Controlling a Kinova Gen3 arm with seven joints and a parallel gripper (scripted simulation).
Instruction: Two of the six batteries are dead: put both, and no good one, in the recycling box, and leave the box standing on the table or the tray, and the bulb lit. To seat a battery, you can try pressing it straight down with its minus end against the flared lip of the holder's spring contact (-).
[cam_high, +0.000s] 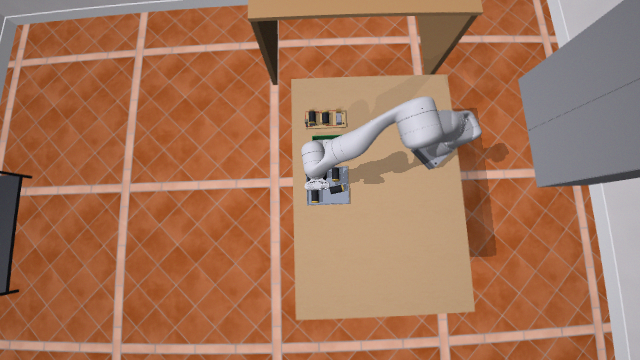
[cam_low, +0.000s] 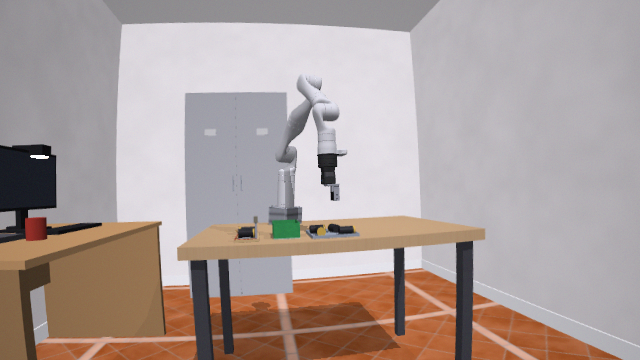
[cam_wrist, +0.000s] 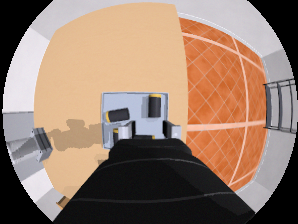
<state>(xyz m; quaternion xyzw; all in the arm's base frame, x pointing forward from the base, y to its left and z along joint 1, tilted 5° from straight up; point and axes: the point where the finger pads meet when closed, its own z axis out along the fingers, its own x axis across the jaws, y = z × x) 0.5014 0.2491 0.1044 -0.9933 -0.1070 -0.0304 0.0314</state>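
Observation:
My gripper (cam_low: 334, 192) is open and empty, hanging well above the grey tray (cam_high: 328, 191) on the table. Black batteries with yellow ends lie on the tray (cam_low: 332, 232); one (cam_high: 315, 195) is at its front left, others (cam_high: 336, 174) (cam_high: 337, 189) to the right. In the wrist view the tray (cam_wrist: 135, 119) shows two batteries (cam_wrist: 154, 106) (cam_wrist: 119, 115) just beyond my black gripper body. The green recycling box (cam_low: 285, 229) stands between the tray and the battery holder (cam_high: 330, 118). The holder holds two batteries (cam_high: 312, 118) (cam_high: 325, 118); its bulb post (cam_low: 255, 225) rises beside it.
The arm's base (cam_low: 285, 213) stands at the table's far edge behind the green box. A desk with a monitor and red cup (cam_low: 35, 228) is to the left, a grey cabinet (cam_low: 235, 165) behind the table.

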